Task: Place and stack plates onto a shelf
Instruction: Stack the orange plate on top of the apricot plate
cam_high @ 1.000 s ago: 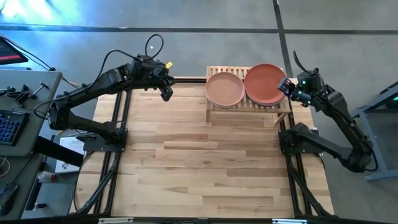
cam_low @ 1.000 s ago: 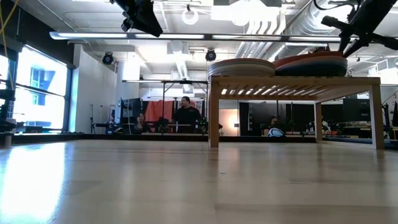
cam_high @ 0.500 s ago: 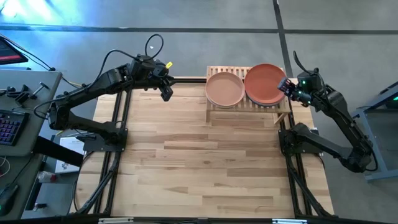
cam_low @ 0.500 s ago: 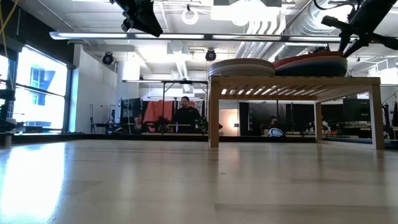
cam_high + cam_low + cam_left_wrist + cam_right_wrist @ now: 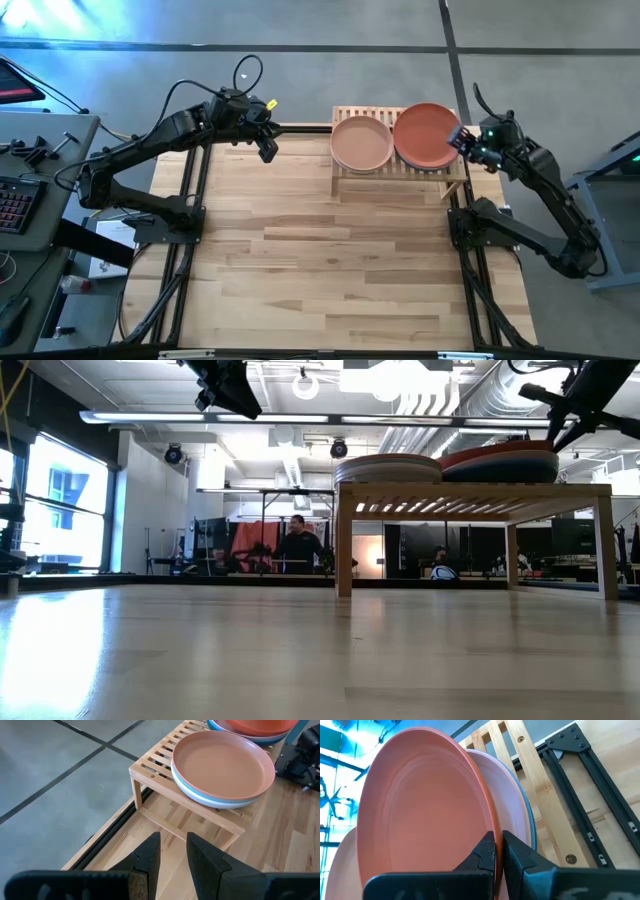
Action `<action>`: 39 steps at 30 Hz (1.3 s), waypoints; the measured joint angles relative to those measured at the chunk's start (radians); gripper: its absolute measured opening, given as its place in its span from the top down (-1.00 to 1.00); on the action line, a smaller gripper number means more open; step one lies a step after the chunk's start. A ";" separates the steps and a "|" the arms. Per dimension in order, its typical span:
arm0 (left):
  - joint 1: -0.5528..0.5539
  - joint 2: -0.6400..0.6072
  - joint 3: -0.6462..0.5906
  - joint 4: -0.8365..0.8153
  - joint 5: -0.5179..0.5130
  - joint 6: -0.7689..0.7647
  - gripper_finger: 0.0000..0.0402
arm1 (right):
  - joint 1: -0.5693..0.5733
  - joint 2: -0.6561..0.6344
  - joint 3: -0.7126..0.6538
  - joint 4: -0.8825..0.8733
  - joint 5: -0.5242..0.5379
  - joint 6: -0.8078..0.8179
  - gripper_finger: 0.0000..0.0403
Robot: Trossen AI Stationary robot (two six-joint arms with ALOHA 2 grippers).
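Observation:
Two stacks of plates stand on the slatted light-wood shelf (image 5: 346,113) at the table's far edge. The left stack is topped by a peach plate (image 5: 361,144), with pale plates under it (image 5: 220,800). The right stack is topped by a terracotta-orange plate (image 5: 426,134) over a pink plate (image 5: 507,795) and a blue one. My right gripper (image 5: 461,137) is shut on the orange plate at the shelf's right end. My left gripper (image 5: 268,150) hovers left of the shelf, slightly open and holding nothing. My right gripper pinches the terracotta-orange plate's rim (image 5: 493,827) on the plate's right side between its two fingers. It comes from the table's right, slanting down. The plate is tilted, with its held side raised (image 5: 530,450) and its left side resting on the pink plate below.
The shelf (image 5: 470,490) stands on short legs with open room under it. The butcher-block tabletop (image 5: 330,260) spreads in front of it. Black frame rails (image 5: 590,775) run along the table's right side. People show in the room beyond the table (image 5: 297,540).

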 joint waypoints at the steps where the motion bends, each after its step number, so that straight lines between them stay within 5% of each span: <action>1: 0.000 0.000 0.000 0.000 0.000 0.000 0.59 | 0.000 -0.002 0.000 -0.003 0.000 0.008 1.00; 39: 0.000 0.000 0.000 -0.001 0.002 0.000 0.59 | 0.000 -0.011 0.000 -0.051 0.062 0.006 1.00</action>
